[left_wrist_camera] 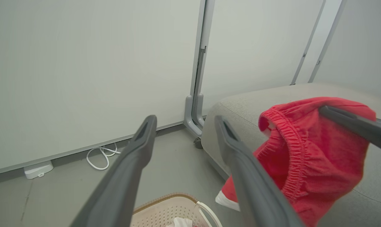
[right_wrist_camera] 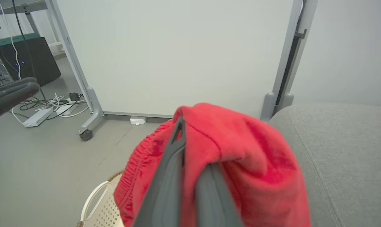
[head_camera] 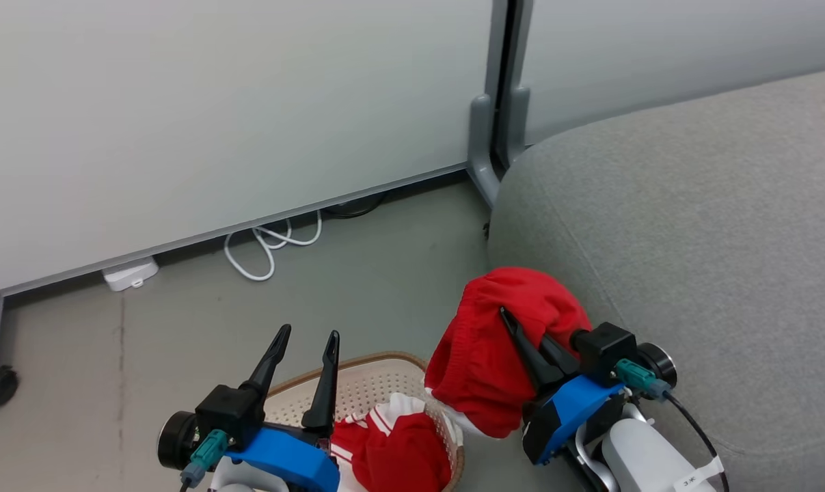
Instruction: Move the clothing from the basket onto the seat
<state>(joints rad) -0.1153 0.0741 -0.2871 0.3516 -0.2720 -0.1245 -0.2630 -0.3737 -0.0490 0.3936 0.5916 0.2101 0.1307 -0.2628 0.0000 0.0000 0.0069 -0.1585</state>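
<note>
- The right gripper (head_camera: 511,324) has two long dark fingers and sits in the lower right of the head view. Its fingers are pressed together and pinch a soft bright red piece of clothing (head_camera: 480,355) with a stretchy gathered edge.
- The red piece of clothing hangs in a bunch from those fingers, up in the air. It is between the basket and the seat, low in the middle of the head view. A small white part shows at its bottom, just beside the basket's right rim. I cannot tell if they touch.
- In the right wrist view, the red piece of clothing (right_wrist_camera: 241,148) drapes over both fingers, low in the middle of the frame.
- The left gripper (head_camera: 309,333) is in the lower left of the head view. Its fingers are spread apart with only air between them, and they point up over the left part of the basket.
- The cream-white plastic basket (head_camera: 371,389) has little holes and a brown woven-look rim. It stands on the grey floor (head_camera: 385,273) at the bottom middle of the head view.
- More red and white clothing (head_camera: 398,451) with thin stripes lies inside the basket, at its right side.
- The big seat (head_camera: 692,225) is covered in light grey woven cloth and takes up the right side of the head view. Its rounded edge is just beside the hanging red piece.
- Pale grey wall panels (head_camera: 214,102) stand across the top. A looped white cable (head_camera: 268,246) and a small white box (head_camera: 130,273) lie on the floor at their foot, left of the middle.
</note>
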